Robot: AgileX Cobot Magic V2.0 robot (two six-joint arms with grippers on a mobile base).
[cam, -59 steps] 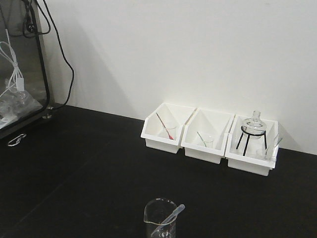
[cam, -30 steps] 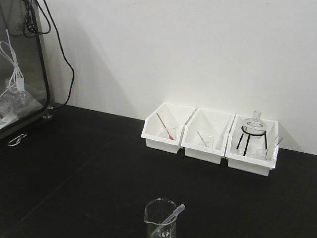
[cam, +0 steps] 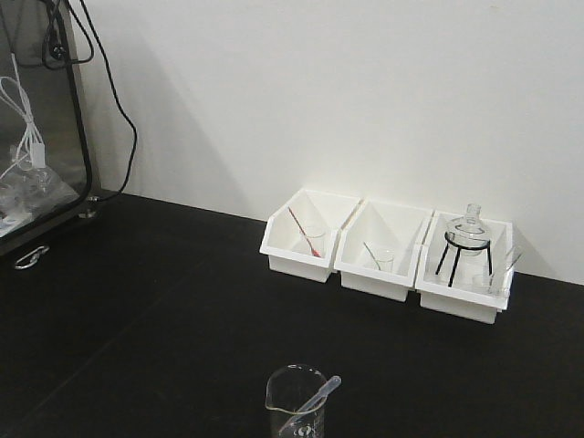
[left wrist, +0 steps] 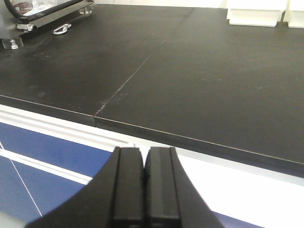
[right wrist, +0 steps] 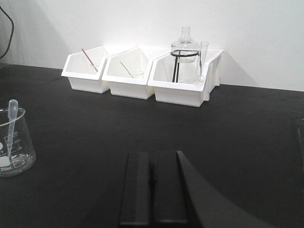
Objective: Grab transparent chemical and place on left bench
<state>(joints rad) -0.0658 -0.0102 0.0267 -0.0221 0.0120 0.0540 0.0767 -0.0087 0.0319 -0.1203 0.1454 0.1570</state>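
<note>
The transparent chemical, a clear dropper pipette (cam: 316, 400), leans bulb-up in a clear glass beaker (cam: 290, 411) at the near edge of a black worktop (cam: 164, 310). In the right wrist view the pipette (right wrist: 11, 124) and beaker (right wrist: 16, 152) stand at the far left. My right gripper (right wrist: 152, 164) is shut and empty, low over the worktop, to the right of the beaker. My left gripper (left wrist: 144, 156) is shut and empty, in front of the worktop's front edge (left wrist: 199, 142), over blue drawer fronts (left wrist: 42, 147). No sink shows. Neither gripper shows in the front view.
Three white bins (cam: 383, 251) stand against the back wall: one with a red-tipped dropper (cam: 303, 233), one with a small beaker (cam: 381, 259), one with a flask on a black tripod (cam: 469, 239). A black-framed cabinet (cam: 41, 137) with cables stands far left. A seam (left wrist: 142, 66) crosses the worktop.
</note>
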